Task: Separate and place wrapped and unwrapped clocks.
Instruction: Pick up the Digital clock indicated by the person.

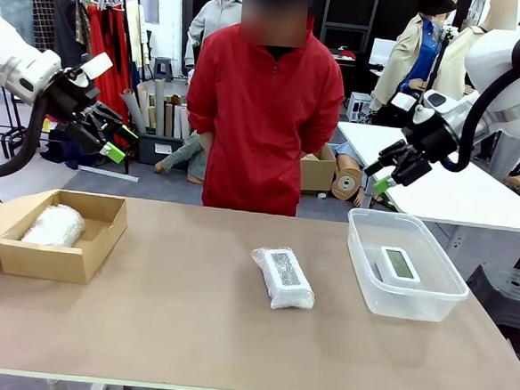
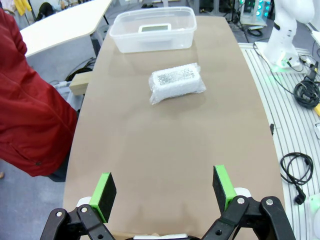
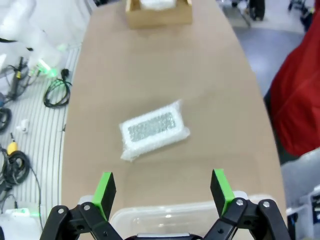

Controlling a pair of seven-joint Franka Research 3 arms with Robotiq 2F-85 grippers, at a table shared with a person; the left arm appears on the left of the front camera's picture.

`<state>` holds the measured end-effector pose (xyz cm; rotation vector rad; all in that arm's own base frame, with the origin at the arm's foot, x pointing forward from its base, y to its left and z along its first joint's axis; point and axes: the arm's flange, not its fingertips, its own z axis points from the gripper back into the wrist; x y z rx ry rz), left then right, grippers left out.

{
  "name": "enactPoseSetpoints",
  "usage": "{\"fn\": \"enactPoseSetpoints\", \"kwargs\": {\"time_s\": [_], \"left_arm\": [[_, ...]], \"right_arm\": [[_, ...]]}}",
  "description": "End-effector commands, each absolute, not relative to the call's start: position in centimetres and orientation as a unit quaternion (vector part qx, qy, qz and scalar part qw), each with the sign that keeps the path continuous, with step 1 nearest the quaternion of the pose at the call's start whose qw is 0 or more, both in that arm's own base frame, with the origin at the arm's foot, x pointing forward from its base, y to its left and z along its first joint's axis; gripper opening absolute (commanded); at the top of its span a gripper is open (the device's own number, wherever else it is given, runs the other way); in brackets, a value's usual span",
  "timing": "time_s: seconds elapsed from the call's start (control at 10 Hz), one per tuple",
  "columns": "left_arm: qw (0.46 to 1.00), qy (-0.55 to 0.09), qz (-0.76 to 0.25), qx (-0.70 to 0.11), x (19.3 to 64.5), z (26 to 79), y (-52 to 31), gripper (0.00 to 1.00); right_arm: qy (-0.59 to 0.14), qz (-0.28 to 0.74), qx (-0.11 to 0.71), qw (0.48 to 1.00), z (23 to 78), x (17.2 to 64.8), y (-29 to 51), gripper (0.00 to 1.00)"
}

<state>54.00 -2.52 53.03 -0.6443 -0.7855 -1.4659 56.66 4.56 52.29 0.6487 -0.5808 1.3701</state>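
Hovering with jaws apart, left hand [image 1: 119, 142] and right hand [image 1: 377, 174] flank 1 wrapped clock [image 1: 283, 277].

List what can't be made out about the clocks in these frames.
Bare clock in the tub: digits too small, front view.
Boxed bundle: contents hidden by its wrap, front view; cut by the top edge, right wrist view.
Middle bundle: face blurred by wrap, every view.
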Motion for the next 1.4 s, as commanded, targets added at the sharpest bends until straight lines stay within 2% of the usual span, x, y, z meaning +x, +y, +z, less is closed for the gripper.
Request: {"fn": "enactPoseSetpoints", "kwargs": {"time_s": [0.0,0.2,0.6,1.0,1.3], "left_arm": [[0.629,-0.345,-0.638,-0.279,53.9,53.2,-2.5,1.0],[0.629,-0.345,-0.638,-0.279,53.9,53.2,-2.5,1.0],[0.629,-0.345,-0.638,-0.279,53.9,53.2,-2.5,1.0],[0.629,-0.345,-0.638,-0.279,53.9,53.2,-2.5,1.0],[0.629,-0.345,-0.638,-0.279,53.9,53.2,-2.5,1.0]], "right_arm": [[-0.269,0.624,0.321,0.66,53.4,58.5,3.9,1.0],[-0.27,0.618,0.331,0.66,54.2,59.7,3.1,1.0],[-0.34,0.589,0.312,0.663,54.7,60.1,0.9,1.0],[-0.352,0.584,0.305,0.665,54.7,59.6,-0.7,1.0],[-0.328,0.582,0.312,0.676,55.0,60.5,-0.5,1.0]]}}
